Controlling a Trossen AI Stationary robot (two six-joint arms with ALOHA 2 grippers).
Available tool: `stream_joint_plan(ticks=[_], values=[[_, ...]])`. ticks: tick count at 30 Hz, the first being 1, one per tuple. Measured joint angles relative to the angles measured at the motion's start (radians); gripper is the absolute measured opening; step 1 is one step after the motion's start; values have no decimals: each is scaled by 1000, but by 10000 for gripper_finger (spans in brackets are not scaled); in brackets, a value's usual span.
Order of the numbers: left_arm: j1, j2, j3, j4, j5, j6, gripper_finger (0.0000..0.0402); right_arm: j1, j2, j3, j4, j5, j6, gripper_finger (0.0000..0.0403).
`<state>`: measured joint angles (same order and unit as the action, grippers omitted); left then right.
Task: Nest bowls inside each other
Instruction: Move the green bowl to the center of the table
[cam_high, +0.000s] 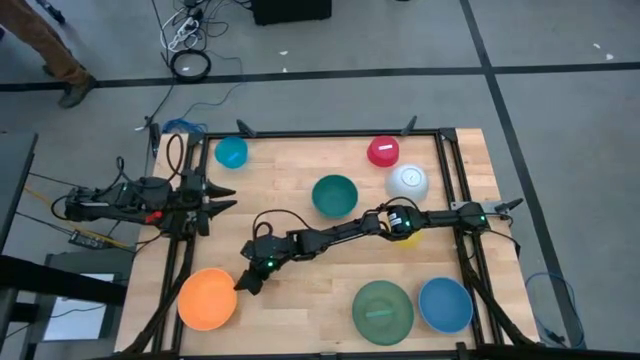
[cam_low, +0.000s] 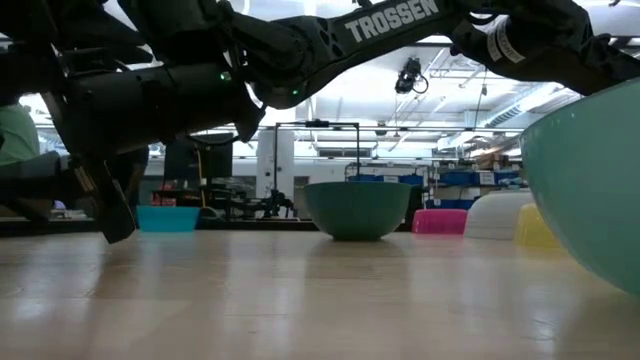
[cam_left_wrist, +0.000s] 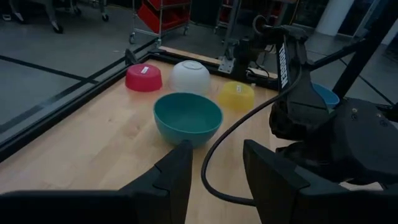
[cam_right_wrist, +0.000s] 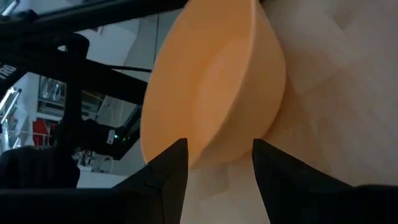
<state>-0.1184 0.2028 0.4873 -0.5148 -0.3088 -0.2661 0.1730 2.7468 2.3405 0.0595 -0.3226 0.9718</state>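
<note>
smooth plastic bowls (cam_high: 334, 195), matt wood table (cam_high: 290, 190)

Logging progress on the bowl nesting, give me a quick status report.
Right tool open at orange bowl rim, not gripping. Left tool open, parked at table's left edge. No bowls nested yet. Nothing blocking.

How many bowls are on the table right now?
8: light blue far left, red, white, teal centre, yellow partly under the right arm, orange, green, blue near.
</note>
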Motion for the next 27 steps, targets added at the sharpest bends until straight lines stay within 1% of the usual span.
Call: stream_joint_plan(ticks=[15, 20, 23, 27], values=[[0, 0, 0, 7, 0, 3, 153, 17, -1, 4, -17, 44, 20, 176], [0, 0, 0, 7, 0, 3, 153, 27, -1, 4, -42, 81, 23, 175], [0, 0, 0, 7, 0, 3, 153, 28, -1, 4, -38, 84, 26, 164], [0, 0, 0, 7, 0, 3, 153, 28, -1, 4, -40, 80, 26, 138]])
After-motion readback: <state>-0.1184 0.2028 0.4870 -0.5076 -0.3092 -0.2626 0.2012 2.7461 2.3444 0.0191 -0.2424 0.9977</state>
